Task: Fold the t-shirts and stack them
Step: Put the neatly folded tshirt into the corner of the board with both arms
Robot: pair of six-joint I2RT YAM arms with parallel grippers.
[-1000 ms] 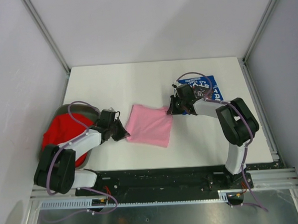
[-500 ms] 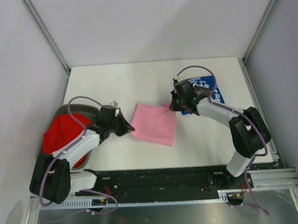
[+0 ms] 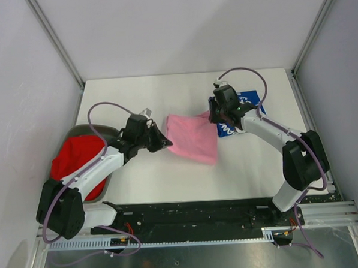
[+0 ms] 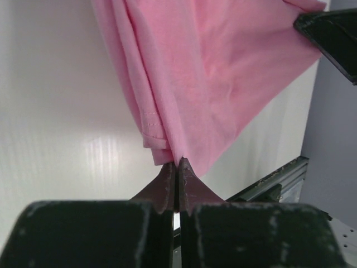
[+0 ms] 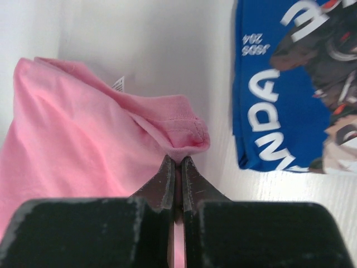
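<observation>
pink t-shirt (image 3: 194, 142) carried rightward, nearer blue t-shirt (image 3: 251, 108), left gripper (image 3: 167, 144) and right gripper (image 3: 214, 116) advanced

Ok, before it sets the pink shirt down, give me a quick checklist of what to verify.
1. Left gripper shut on the pink t-shirt corner: ok.
2. Right gripper shut on its other corner: ok.
3. Every folded layer caught in both grips: cannot tell.
4. Blue t-shirt lying flat on the table: ok.
5. Pink t-shirt above the blue one: not ok, it hangs beside it.
6. Red t-shirt folded: not ok, bunched in the grey bin.
</observation>
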